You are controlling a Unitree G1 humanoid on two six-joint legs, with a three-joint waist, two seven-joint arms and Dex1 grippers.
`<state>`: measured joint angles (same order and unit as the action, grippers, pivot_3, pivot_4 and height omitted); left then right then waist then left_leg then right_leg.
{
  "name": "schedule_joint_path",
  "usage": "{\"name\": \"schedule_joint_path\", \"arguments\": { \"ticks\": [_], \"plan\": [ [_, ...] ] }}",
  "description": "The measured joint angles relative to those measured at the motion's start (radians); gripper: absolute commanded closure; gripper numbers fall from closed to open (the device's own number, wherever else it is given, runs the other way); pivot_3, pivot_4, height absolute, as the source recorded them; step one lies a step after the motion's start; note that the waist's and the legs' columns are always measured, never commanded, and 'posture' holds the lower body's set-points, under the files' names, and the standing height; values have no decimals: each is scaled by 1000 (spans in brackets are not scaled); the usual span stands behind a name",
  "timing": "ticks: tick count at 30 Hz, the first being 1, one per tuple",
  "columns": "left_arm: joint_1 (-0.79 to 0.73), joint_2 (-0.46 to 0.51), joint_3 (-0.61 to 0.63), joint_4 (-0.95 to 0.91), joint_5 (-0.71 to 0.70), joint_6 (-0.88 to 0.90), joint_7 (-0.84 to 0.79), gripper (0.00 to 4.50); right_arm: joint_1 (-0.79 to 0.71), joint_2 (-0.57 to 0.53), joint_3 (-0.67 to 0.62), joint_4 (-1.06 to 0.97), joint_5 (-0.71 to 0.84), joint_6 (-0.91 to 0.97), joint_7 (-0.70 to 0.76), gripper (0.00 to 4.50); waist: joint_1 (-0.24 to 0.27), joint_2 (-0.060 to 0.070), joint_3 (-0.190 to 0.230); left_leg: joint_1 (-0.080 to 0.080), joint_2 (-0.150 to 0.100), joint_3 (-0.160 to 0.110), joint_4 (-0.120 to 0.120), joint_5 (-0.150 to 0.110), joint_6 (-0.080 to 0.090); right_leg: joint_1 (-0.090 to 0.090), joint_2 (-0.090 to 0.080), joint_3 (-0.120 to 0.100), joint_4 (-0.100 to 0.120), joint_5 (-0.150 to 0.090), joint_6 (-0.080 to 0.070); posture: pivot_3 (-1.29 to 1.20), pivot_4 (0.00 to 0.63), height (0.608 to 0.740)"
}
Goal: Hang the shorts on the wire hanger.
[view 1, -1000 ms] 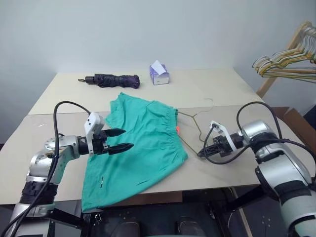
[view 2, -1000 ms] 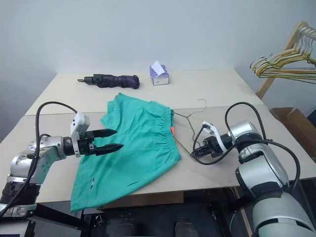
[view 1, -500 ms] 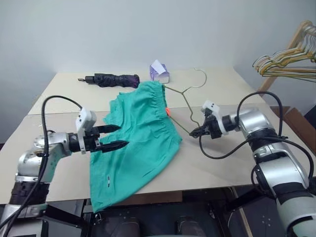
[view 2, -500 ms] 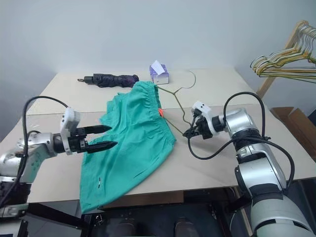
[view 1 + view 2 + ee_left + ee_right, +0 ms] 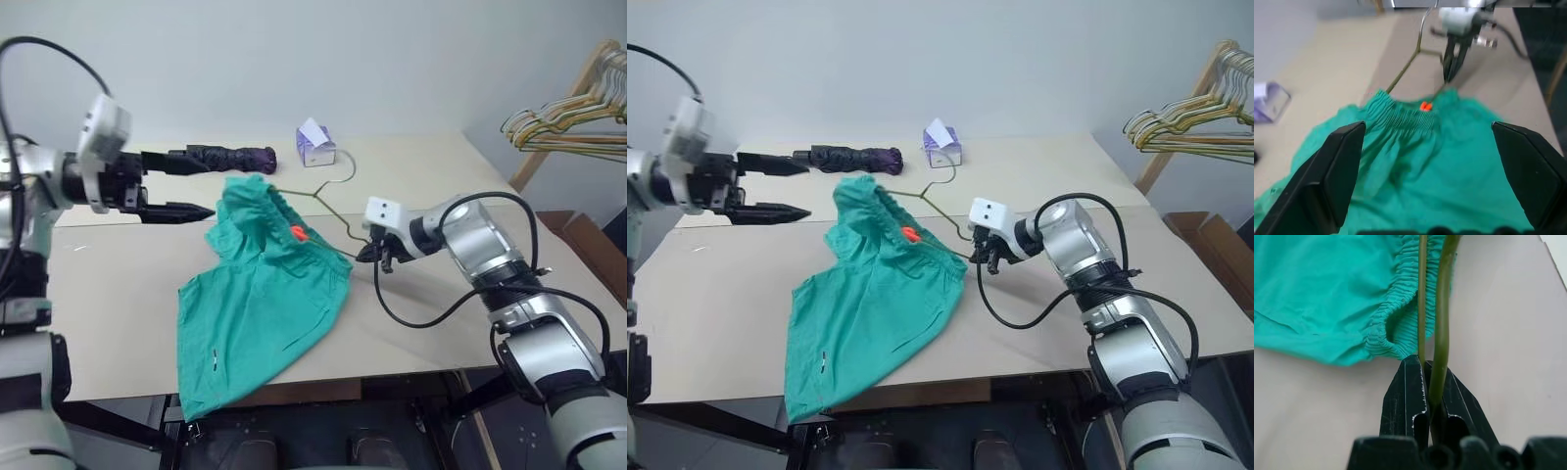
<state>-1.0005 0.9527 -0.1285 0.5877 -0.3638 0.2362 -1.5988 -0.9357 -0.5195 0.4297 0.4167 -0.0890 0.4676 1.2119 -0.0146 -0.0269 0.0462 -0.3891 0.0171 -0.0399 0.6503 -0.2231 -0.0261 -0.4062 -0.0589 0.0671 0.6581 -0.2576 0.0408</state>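
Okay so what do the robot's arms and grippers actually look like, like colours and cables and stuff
Both arms are rounded silver-grey metal shells with black joints. Thick black cables loop loosely outside each arm, from forearm toward wrist. Each wrist carries a small white block. The left gripper has two long black tapered fingers ending in points. The right gripper is the same black type, with short dark jaws below its white block. No markings are readable.

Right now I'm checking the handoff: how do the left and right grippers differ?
The left gripper is wide open and empty, raised above the table; the right gripper is shut on the wire hanger, low near the tabletop. The left is apart from the shorts; the right is beside their waistband. Both have black fingers.
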Motion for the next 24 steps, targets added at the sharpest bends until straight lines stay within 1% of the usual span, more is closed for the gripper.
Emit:
{"name": "schedule_joint_path", "arguments": {
  "ticks": [2, 3, 6, 9, 11, 14, 20, 22, 23, 24],
  "plan": [
    [-58, 0, -76, 63, 24, -54, -9, 58, 0, 3, 11, -21, -9, 6, 1, 4500, 0, 0, 0, -1, 0, 0, 1, 0, 0, 0, 0, 0, 0, 0, 0, 87, 0, 740],
    [-103, -2, -139, 111, 37, -88, -11, 58, 0, 6, 18, -41, -11, 24, 3, 4500, 1, 0, 0, -1, 0, 0, 1, 0, 0, 0, 0, 0, 0, 0, 0, 87, 0, 740],
    [-163, -15, -239, 176, 41, -125, -12, 58, 1, 24, 30, -82, -14, 55, 6, 4500, 1, 0, 0, -1, 0, 0, 1, 0, 0, 0, 0, 0, 1, 0, 1, 74, 0, 740],
    [-194, -31, -343, 219, 26, -160, -13, 58, 1, 34, 32, -125, -11, 95, 7, 4500, -2, 0, 0, 0, 0, 0, 1, 0, 0, -1, 0, 0, 3, -1, 1, 64, 0, 740],
    [-205, -43, -386, 246, 23, -178, -13, 58, 3, 34, 32, -137, -12, 109, 5, 4500, -2, 0, 0, -1, 0, 0, 1, 0, 0, -2, 0, 0, 4, -1, 1, 59, 0, 740],
    [-221, -52, -439, 280, 7, -193, -13, 639, 10, 34, 33, -150, -13, 125, 2, 4500, -4, 0, 0, -1, 0, 0, 1, 0, 0, -2, 0, 0, 4, -1, 1, 43, 0, 740],
    [-262, -85, -483, 360, 5, -194, -12, 2464, 20, 30, 36, -180, -15, 152, 2, 4500, -6, 0, 0, -2, 0, -1, 3, 0, 0, -3, 0, 0, 4, -1, 2, 32, 0, 740],
    [-266, -89, -486, 374, 5, -194, -11, 2988, 27, 27, 36, -192, -15, 156, 2, 4500, -9, 0, 0, -2, 0, -1, 3, 0, 1, -3, 0, 0, 4, -1, 2, 28, 0, 740],
    [-269, -95, -487, 384, 5, -194, -11, 3409, 36, 25, 36, -198, -15, 157, 1, 4500, -10, 0, 0, -2, 0, -1, 3, 0, 1, -3, 0, 0, 4, -2, 2, 27, 0, 740],
    [-270, -97, -490, 388, 5, -194, -11, 3664, 41, 24, 37, -203, -15, 157, 1, 4500, -11, 0, 0, -3, 0, -1, 3, 0, 1, -3, 0, 0, 5, -1, 2, 27, 0, 740]
  ]
}}
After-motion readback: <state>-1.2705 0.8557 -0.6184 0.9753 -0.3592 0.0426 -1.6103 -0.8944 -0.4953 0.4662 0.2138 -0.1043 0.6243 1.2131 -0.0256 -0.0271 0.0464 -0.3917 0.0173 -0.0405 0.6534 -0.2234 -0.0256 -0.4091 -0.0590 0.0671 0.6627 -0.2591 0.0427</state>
